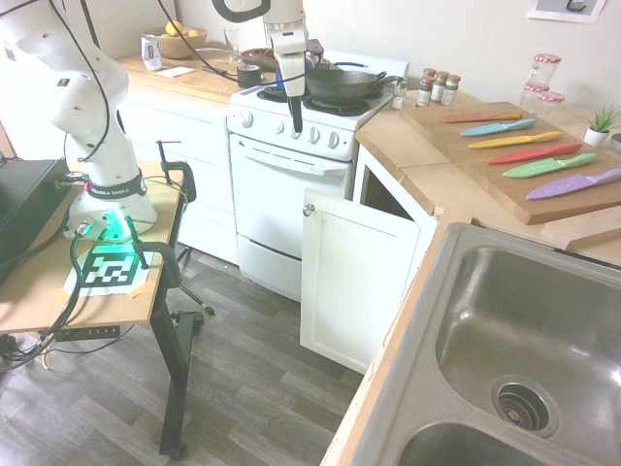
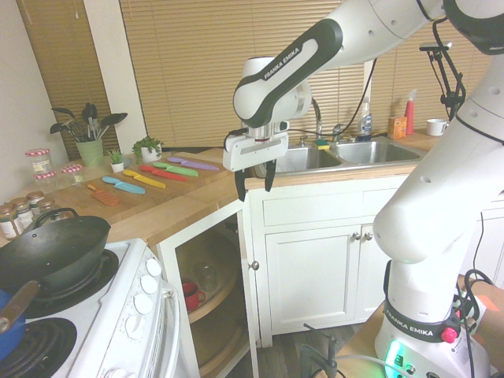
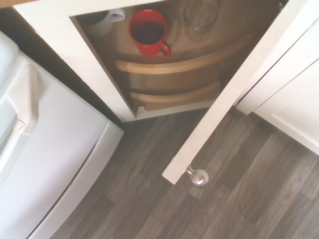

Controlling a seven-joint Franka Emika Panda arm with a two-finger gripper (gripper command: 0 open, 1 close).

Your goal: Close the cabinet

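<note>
The cabinet door (image 1: pixel 354 282) stands swung open under the wood countertop (image 1: pixel 417 146), next to the white oven. Its small silver knob (image 1: pixel 309 210) is at the upper free corner. The second exterior view shows the door (image 2: pixel 246 299) edge-on with its knob (image 2: pixel 253 265). In the wrist view, the door's top edge (image 3: pixel 234 89) and knob (image 3: pixel 199 177) lie below the camera. My gripper (image 2: pixel 253 184) hangs open and empty in the air, above the door's free edge and not touching it. The first exterior view shows the gripper (image 1: pixel 296 124) in front of the stove's control panel.
Inside the cabinet, curved wooden shelves carry a red mug (image 3: pixel 148 31), a white mug (image 3: pixel 102 21) and a glass (image 3: pixel 200 17). The oven door (image 1: pixel 286 199) is just left of the cabinet. A wok (image 1: pixel 340 85) sits on the stove. Coloured knives (image 1: pixel 543 155) lie on the counter, by the sink (image 1: pixel 514 349).
</note>
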